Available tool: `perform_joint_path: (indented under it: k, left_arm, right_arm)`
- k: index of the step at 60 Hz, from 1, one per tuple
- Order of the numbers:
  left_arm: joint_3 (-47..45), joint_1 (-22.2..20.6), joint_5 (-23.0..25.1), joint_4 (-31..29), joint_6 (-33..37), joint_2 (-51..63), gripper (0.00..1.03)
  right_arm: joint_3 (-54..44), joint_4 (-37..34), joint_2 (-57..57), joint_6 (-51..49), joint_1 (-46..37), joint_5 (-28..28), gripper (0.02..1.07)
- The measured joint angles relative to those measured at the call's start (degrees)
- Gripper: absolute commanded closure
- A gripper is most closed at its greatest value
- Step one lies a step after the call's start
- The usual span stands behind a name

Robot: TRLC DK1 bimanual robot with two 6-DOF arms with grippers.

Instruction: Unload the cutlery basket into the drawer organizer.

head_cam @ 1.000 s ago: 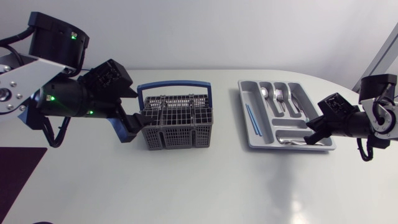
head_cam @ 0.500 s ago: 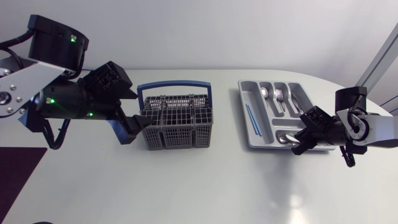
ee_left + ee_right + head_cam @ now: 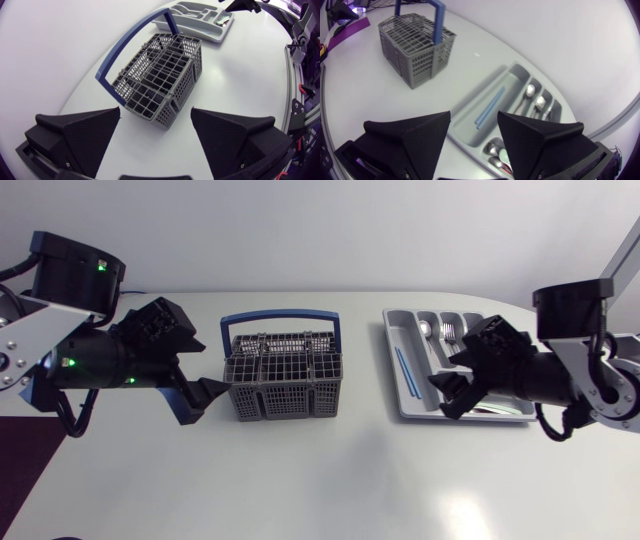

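Grey plastic mesh with a blue hoop handle, the cutlery basket [image 3: 285, 375] stands upright near the middle of the worktop [image 3: 330, 480], its long axis running from side to side in the head view and the handle rising along its far long side. No cutlery can be made out in its compartments from the left wrist view, though the deeper cells are not fully visible. The drawer organizer [image 3: 392, 350] lies well apart, toward the right arm's side, and holds spoons and forks [image 3: 445, 335] and blue sticks [image 3: 405, 370] in separate compartments. The left pincer [image 3: 203, 400] sits just beside the basket's short left end, not touching it, fingers spread wide and holding nothing; the basket lies directly ahead of it, end-on. The right pincer [image 3: 445, 383] hangs over the organizer's near end, likewise wide open and empty, with the basket far ahead across the worktop. Assessment: the left arm is plainly the nearer to the basket, but the next pick would come from the right arm's end, provided something remains inside.
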Motion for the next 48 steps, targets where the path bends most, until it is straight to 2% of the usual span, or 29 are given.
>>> perform_joint_path:
  k: [1, 5, 12, 23, 48]
  left_arm:
    - [-0.3, 0.3, 0.0, 0.0, 0.0, 0.0, 0.05]
    - [-1.3, 1.1, 0.0, 0.6, 0.0, -0.1, 0.05]
    - [-3.1, 2.0, 0.0, 1.6, 0.0, -0.3, 0.05]
    - [-4.1, 3.2, 0.5, 2.0, 0.2, -1.4, 0.05]
    - [-7.3, 8.4, 3.0, 6.7, 1.7, -0.3, 0.05]
  right_arm:
    - [0.1, 0.0, 0.1, 0.8, 1.4, 0.0, 0.83]
    - [0.6, 0.7, 1.1, 3.1, 5.5, 0.0, 1.02]
    - [3.6, 4.5, 6.1, 6.7, 11.1, 0.3, 1.02]
    - [10.0, 9.3, 15.7, 10.5, 15.1, 0.5, 1.02]
    - [18.7, 12.0, 28.7, 12.1, 19.8, 0.5, 1.02]
